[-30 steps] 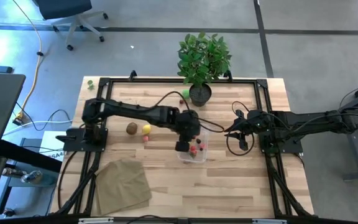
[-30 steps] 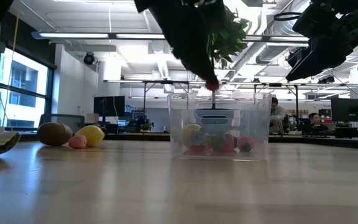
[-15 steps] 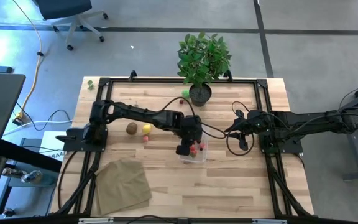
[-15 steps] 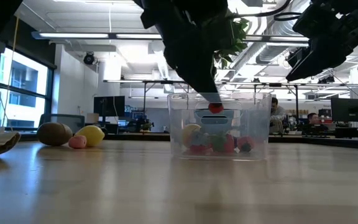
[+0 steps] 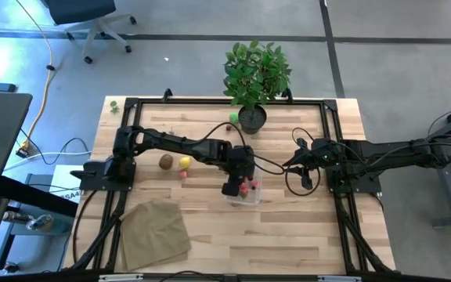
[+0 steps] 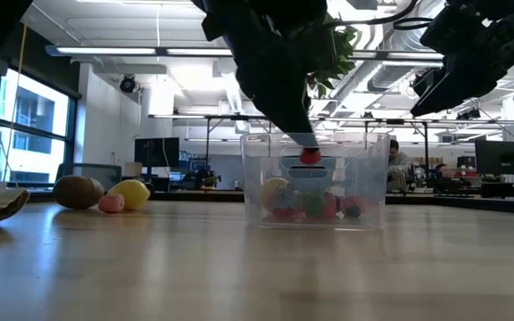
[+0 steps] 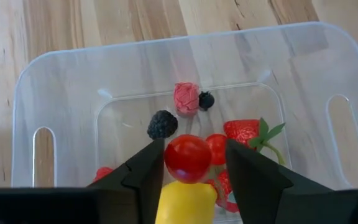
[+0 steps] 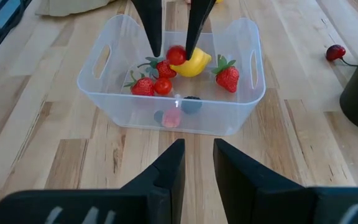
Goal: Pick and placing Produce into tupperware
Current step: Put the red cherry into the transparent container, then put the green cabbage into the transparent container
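High view shows the left arm stretched from its base across the table's middle, its left gripper pointing down into the tupperware, which sits on the table between the two arms. Between the fingers sits a small red tomato, with a gap beside it as the fingers open, just below the rim level above the other produce: a yellow piece, strawberries, a dark berry and a pink raspberry on the container floor. From table height the tomato sits inside the clear walls, clear of the pile beneath. The right arm waits near the table's right side, its right gripper raised, aimed at the container, its fingers a little apart with nothing between them. Left of the container lie a brown kiwi, a yellow lemon and a small pink piece; a potted plant stands at the far edge and a tan cloth lies at the near left corner.
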Motion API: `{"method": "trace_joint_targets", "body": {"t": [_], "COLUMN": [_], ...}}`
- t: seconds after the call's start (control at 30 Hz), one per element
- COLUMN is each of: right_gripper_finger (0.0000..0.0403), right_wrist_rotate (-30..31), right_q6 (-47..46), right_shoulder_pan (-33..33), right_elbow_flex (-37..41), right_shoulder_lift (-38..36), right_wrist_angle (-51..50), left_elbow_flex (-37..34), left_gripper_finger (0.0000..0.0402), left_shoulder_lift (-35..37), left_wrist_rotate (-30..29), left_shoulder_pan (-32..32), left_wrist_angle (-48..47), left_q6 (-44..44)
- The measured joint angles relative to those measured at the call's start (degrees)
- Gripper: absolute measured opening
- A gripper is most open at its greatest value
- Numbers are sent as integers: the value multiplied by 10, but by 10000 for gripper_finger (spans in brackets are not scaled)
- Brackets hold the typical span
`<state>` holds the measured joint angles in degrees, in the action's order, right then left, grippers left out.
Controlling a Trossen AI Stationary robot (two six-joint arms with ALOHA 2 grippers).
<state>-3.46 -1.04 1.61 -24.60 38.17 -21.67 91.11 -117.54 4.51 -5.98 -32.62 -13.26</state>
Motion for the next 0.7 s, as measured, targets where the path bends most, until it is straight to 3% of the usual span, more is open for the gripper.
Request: {"method": "trace_joint_targets", "body": {"t": [0.7], "right_gripper_finger": [73], "right_wrist_rotate": [0], "right_q6": [0], "right_shoulder_pan": [0], "right_elbow_flex": [0], "right_shoulder_lift": [0], "right_wrist_angle": [0], "left_elbow_flex": [0], "left_gripper_finger": [177], "left_shoulder_lift": [2], "left_wrist_rotate": [6], "left_shoulder_pan": [-1], "left_wrist_angle": [9], "left_q6": [33]}}
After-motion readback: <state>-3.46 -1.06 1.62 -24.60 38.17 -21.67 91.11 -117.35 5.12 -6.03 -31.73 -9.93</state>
